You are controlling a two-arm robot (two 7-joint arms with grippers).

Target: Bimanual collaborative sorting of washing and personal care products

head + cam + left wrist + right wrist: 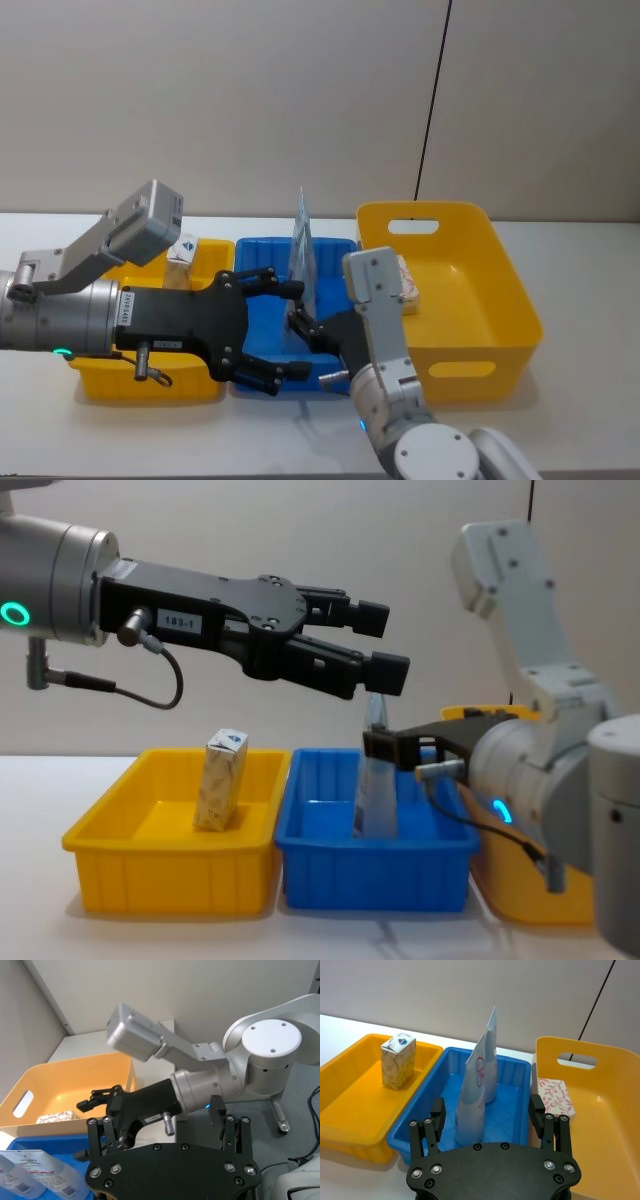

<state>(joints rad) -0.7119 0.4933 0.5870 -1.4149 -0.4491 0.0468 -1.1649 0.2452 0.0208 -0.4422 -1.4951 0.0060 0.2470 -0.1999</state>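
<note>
L gripper [385, 638] hangs over the blue bin [370, 870], fingers spread wide w/ nothing between them (chest view puts its lower fingertips just above the tube tips, apart from them). R gripper [487, 1112] sits low at the blue bin's near-right side. Its fingers are also spread and hold nothing.

The nearer pale-blue tube [470, 1095] stands just ahead of the R gripper, roughly centred between the 2 fingers and touching neither. The 2nd tube [490, 1060] stands upright just behind the 1st. Both are in the blue bin, crimped ends up.

The beige carton [397, 1060] stands upright in the left yellow bin [170, 880], toward its back. The white box [555, 1097] w/ red leaf print lies flat in the right yellow bin [470, 300], by the wall next to the blue bin.

The 3 bins sit side by side, blue one in the middle, walls close together; can't tell if they touch.
</note>
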